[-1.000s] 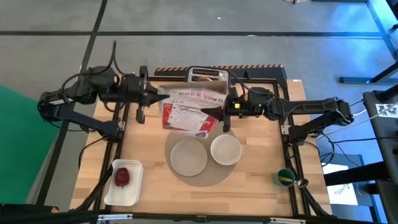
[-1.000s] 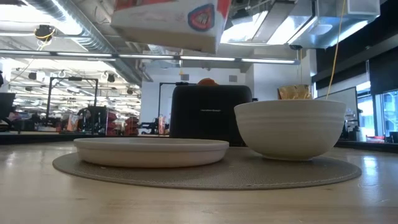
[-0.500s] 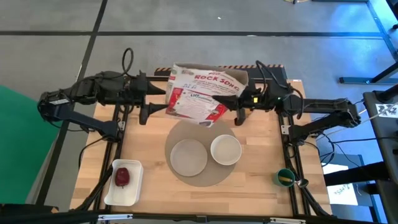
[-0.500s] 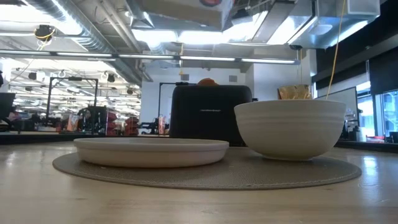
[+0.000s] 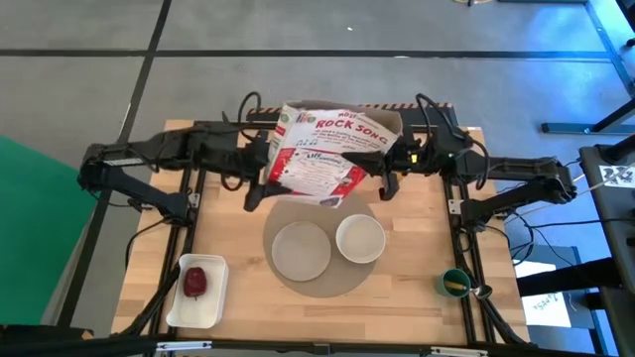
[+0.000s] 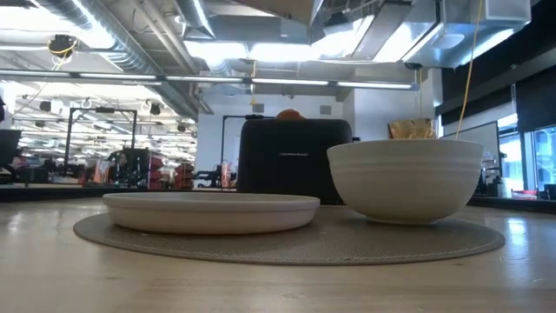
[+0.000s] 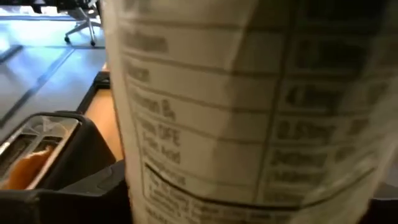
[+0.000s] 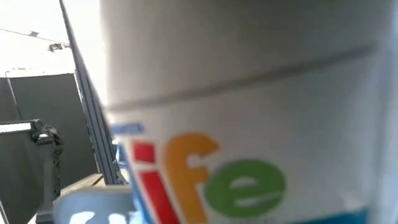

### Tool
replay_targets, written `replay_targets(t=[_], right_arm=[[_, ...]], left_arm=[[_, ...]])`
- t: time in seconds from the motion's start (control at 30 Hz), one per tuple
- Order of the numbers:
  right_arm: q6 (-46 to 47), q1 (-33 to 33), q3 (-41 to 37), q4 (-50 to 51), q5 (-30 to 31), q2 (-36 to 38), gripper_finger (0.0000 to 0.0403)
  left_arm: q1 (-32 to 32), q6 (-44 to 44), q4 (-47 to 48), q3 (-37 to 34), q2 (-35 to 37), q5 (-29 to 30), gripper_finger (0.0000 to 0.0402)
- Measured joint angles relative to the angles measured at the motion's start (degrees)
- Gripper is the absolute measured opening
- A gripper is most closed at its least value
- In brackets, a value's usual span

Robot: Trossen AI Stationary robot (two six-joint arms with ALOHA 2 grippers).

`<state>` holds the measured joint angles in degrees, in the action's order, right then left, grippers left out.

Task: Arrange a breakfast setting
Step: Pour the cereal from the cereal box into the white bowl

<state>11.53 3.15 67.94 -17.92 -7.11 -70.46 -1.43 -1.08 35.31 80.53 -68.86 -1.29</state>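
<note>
I'm looking into a robotics lab or workshop hall, not a home kitchen. From my overhead feed, the wooden counter (image 5: 407, 288) stands on a bare grey concrete floor (image 5: 89, 25) marked with dark seam lines, framed by black metal rails (image 5: 466, 248) with cables trailing off. A green sheet (image 5: 30, 228) lies at one side. At counter level I see exposed ceiling ducts (image 6: 95, 35), long strip lights (image 6: 287, 83), and more black frame rigs (image 6: 87, 148) standing in the open hall behind. A wheeled office chair (image 7: 84, 22) shows in my left wrist feed.
</note>
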Motion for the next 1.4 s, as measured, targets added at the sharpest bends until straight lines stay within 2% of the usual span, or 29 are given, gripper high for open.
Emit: replay_targets(t=[0.13, 0.2, 0.27, 0.37, 0.5, 0.57, 0.7, 0.77, 0.83, 0.9, 1.0, 1.27, 1.4], right_arm=[[0.09, -0.13, 0.0, 0.18, -0.31, 0.06, 0.0012], [0.09, -0.17, 0.0, 0.0, -0.63, 0.11, 0.0025], [0.11, -0.17, 0.0, -0.29, -0.65, 0.11, 0.0054], [0.08, -0.17, 0.0, -0.34, 0.08, 0.18, 0.0106], [-0.61, -0.08, 0.0, 2.68, 2.1, 3.81, 0.0184], [-0.85, -0.14, 0.02, 6.06, 7.48, 6.99, 0.0223], [2.4, -1.15, 0.32, 17.55, 26.89, 15.06, 0.0269], [3.2, -1.26, 0.31, 23.71, 33.29, 18.2, 0.0276], [3.5, -1.19, 0.31, 27.9, 35.55, 20.05, 0.0278], [4.63, -1.24, 0.17, 32.62, 35.06, 21.11, 0.0279], [5.19, -1.3, 0.09, 38.15, 33.89, 21.67, 0.0279], [6.64, -1.28, 0.08, 49.6, 31.63, 21.44, 0.028], [6.87, -1.26, 0.07, 52.88, 31.05, 21.57, 0.028]], left_arm=[[0.04, 2.33, -0.1, 0.0, -0.11, -0.15, 0.0251], [0.04, 3.58, 0.03, 0.0, 0.19, -0.16, 0.0217], [-0.01, 5.25, 0.18, 0.0, 0.35, 0.19, 0.0195], [0.01, 8.24, 1.34, 0.0, 0.77, 2.19, 0.0195], [0.04, 11.45, 8.2, -0.02, 2.16, 5.48, 0.0197], [0.06, 12.24, 11.2, 0.0, 2.67, 7.66, 0.0207], [0.02, 15.79, 20.99, -0.07, 4.09, 11.13, 0.0215], [0.48, 16.04, 24.3, -0.09, 3.84, 10.85, 0.0212], [0.91, 15.88, 28.55, -0.07, 2.49, 10.59, 0.0208], [1.46, 15.66, 31.21, -0.16, 1.25, 12.21, 0.0207], [1.93, 15.26, 29.51, -0.08, -1.21, 14.03, 0.0207], [5.2, 18.26, 30.86, -0.04, -9.93, 12.41, 0.0207], [6.67, 20.85, 31.3, -0.04, -13.78, 14.75, 0.0207]])
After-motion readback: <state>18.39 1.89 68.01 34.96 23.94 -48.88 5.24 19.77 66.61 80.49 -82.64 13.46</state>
